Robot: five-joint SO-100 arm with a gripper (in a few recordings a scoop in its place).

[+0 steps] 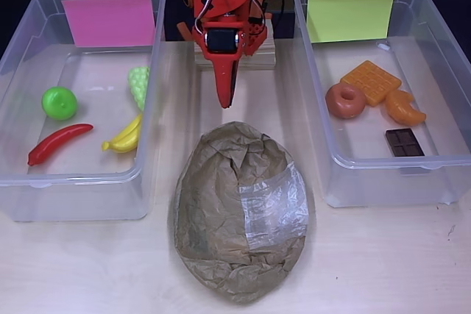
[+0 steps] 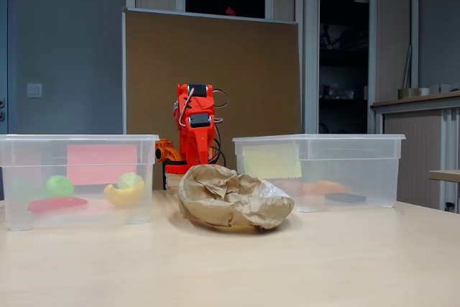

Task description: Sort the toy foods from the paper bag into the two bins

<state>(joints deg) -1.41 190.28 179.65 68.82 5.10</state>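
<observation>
Overhead view: straight down, close. Fixed view: low, table-level, frontal, farther. Shared: paper bag (image 1: 239, 211) (image 2: 231, 196) at centre, flanking bins (image 1: 81, 101) (image 2: 75, 177).

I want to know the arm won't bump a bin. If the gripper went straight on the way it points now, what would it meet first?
Most likely the paper bag. In the overhead view the gripper points down the picture at the bag's top edge, between the two bins. Its height is unclear, so it might touch the table first.
</observation>
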